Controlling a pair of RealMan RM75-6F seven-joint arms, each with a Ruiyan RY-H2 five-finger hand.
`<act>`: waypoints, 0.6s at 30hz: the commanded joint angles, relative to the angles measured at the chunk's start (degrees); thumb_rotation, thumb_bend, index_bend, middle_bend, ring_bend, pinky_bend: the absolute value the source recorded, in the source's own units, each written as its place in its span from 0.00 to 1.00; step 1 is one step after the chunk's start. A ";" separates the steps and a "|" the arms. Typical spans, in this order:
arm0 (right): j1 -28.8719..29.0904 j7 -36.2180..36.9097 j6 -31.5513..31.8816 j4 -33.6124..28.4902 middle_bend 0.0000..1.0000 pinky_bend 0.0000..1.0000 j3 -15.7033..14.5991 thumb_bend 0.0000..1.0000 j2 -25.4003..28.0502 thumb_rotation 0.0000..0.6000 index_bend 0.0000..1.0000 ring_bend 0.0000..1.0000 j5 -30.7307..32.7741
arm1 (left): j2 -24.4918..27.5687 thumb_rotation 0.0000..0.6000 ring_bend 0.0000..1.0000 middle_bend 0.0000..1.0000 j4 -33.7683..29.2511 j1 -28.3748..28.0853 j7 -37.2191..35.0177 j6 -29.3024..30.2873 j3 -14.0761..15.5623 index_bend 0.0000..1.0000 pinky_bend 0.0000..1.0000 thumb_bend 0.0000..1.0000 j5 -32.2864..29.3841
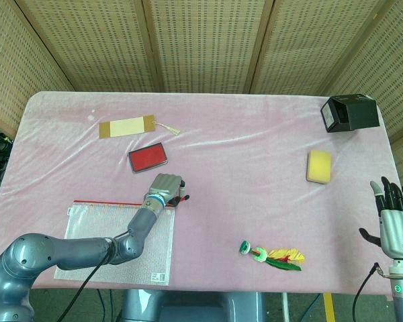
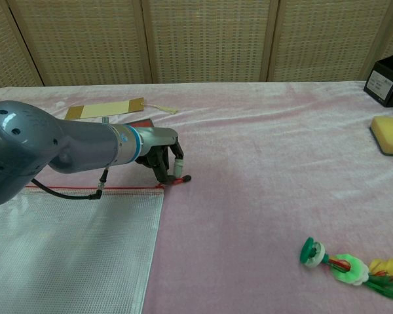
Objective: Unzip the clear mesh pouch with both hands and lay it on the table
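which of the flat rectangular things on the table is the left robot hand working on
The clear mesh pouch with the red zipper; the left robot hand sits at its zipper corner. The red pad and tan bookmark lie untouched farther back.

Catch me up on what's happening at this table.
The left robot hand is down at the right end of the clear mesh pouch, fingers curled around the red zipper pull at the corner. The pouch lies flat on the pink tablecloth and its red zipper looks closed along the top edge. The right robot hand hangs off the table's right edge, fingers spread, holding nothing. So the unzipping looks yet to begin, with only one hand engaged.
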 commanded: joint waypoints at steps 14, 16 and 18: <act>0.82 1.82 -1.21 -0.37 0.00 0.00 -0.18 0.00 0.08 1.00 0.00 0.00 -0.92 | 12.20 1.00 0.89 0.92 -15.68 5.33 -8.17 5.84 -3.59 0.87 1.00 0.55 14.65; 1.78 2.71 -2.10 -0.69 0.05 0.00 0.39 0.00 0.11 1.00 0.00 0.04 -1.12 | 13.76 1.00 0.89 0.92 -17.34 6.29 -10.10 6.30 -4.35 0.87 1.00 0.55 17.34; 3.06 4.02 -3.95 -1.09 0.22 0.00 0.76 0.00 0.54 1.00 0.00 0.21 -1.33 | 14.79 1.00 0.89 0.92 -18.32 6.90 -11.15 7.11 -4.76 0.87 1.00 0.55 19.75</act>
